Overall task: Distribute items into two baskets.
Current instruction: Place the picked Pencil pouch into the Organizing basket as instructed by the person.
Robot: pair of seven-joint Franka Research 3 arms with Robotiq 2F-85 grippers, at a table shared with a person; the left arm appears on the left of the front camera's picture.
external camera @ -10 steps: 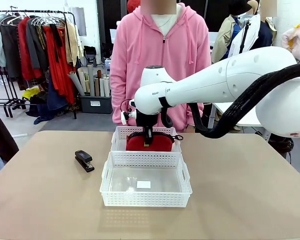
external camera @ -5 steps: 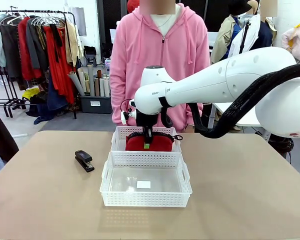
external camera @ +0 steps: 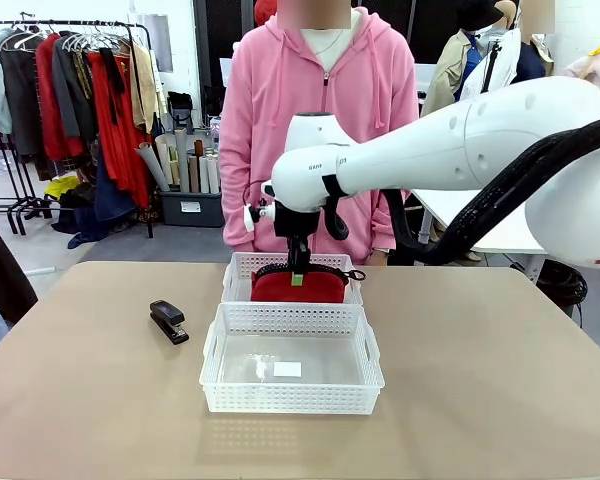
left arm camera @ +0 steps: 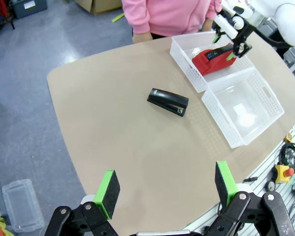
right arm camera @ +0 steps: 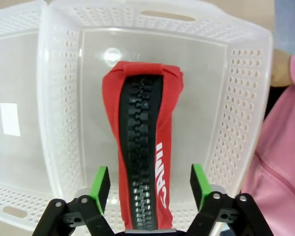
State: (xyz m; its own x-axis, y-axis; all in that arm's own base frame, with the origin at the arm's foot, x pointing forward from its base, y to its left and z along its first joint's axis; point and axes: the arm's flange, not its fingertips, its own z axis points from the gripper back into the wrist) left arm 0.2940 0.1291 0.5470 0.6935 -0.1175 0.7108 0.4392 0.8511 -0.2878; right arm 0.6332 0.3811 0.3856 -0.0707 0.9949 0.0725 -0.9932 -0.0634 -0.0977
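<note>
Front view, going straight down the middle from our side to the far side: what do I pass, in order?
Nearer white basket → farther white basket with the red pouch lying in it → person in a pink hoodie standing behind.

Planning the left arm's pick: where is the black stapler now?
In the front view, the black stapler lies on the tabletop on the robot's left, beside the nearer white basket and outside it.
</note>
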